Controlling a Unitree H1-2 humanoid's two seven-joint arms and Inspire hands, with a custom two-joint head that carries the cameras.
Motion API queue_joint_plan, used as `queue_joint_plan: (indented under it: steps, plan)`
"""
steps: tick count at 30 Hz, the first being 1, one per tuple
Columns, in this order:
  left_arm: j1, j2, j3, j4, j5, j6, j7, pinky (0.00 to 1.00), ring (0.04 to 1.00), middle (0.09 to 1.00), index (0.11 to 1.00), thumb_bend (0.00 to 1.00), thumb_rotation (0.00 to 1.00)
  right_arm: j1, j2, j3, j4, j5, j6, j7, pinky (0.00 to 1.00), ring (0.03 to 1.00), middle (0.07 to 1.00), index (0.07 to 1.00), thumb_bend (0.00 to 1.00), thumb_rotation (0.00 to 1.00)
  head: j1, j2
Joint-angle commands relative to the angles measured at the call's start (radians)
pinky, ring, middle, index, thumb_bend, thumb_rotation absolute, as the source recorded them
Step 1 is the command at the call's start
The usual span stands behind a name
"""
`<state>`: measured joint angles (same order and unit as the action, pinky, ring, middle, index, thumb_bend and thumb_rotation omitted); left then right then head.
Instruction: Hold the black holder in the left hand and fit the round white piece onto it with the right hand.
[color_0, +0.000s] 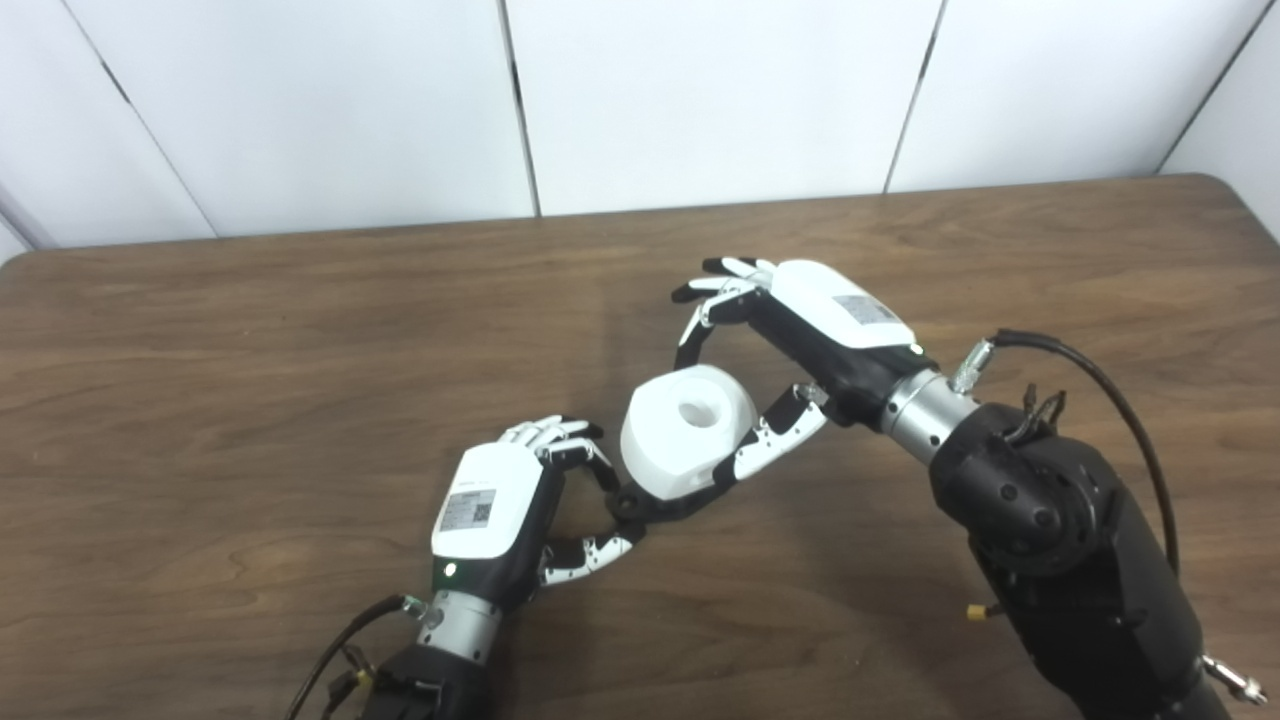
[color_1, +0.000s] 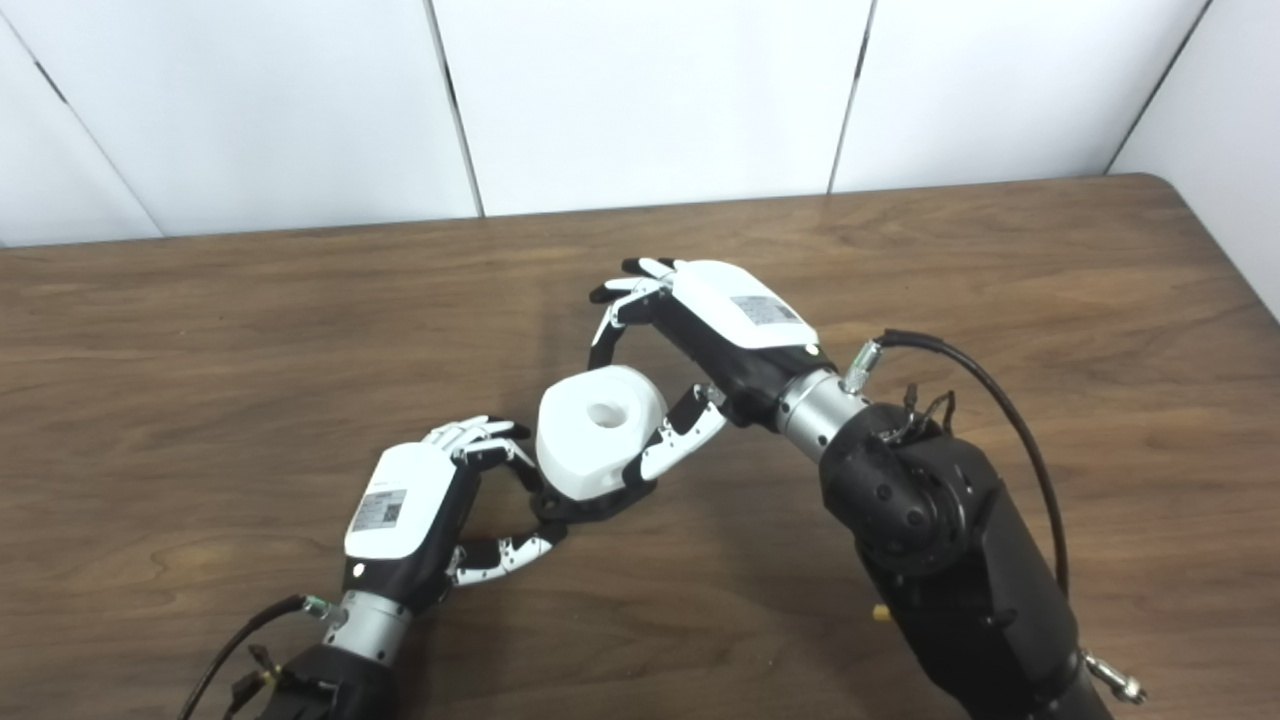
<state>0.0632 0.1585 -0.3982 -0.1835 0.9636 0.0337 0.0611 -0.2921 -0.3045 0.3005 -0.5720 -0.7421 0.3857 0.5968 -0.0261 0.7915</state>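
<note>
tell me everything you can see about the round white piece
The round white piece is a chunky, matte, plastic-looking disc with softly faceted sides and a round hole in its top face. It sits tilted a little toward the camera, above the table, resting on the black holder that the left hand pinches. The right hand reaches around it, thumb against its right side, fingers arched over the far side.

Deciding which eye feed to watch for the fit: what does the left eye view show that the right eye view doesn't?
Left eye only: nothing extra that matters; the scene just sits further right.

Right eye only: a bit more of the right wall panel at the table's far corner.

Both: the left hand pinches the black holder, and the round white piece sits over it between the right hand's fingers. Neither view shows how deeply it is seated.
</note>
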Motion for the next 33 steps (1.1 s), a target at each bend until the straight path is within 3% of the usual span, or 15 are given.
queue_joint_plan:
  steps: [1, 18, 33]
  plan:
    - [-0.004, -0.001, -0.014, 0.021, 0.022, 0.012, -0.023, 0.84, 0.838, 0.78, 0.488, 0.52, 0.05, -0.037, -0.002, -0.005, -0.015, -0.013, -0.019, -0.008, 1.0, 0.964, 0.859, 0.482, 0.52, 0.14, -0.002, 0.002]
    - [-0.008, -0.008, -0.016, 0.023, 0.018, 0.012, -0.021, 0.85, 0.838, 0.779, 0.488, 0.52, 0.05, -0.077, 0.011, 0.007, -0.036, -0.061, -0.024, 0.034, 1.0, 0.972, 0.863, 0.482, 0.52, 0.14, -0.005, 0.003]
    - [-0.009, -0.009, -0.018, 0.02, 0.025, 0.016, -0.023, 0.85, 0.837, 0.779, 0.488, 0.52, 0.05, -0.067, -0.014, 0.008, -0.028, -0.057, -0.036, 0.062, 1.0, 0.977, 0.863, 0.482, 0.52, 0.14, -0.008, 0.006]
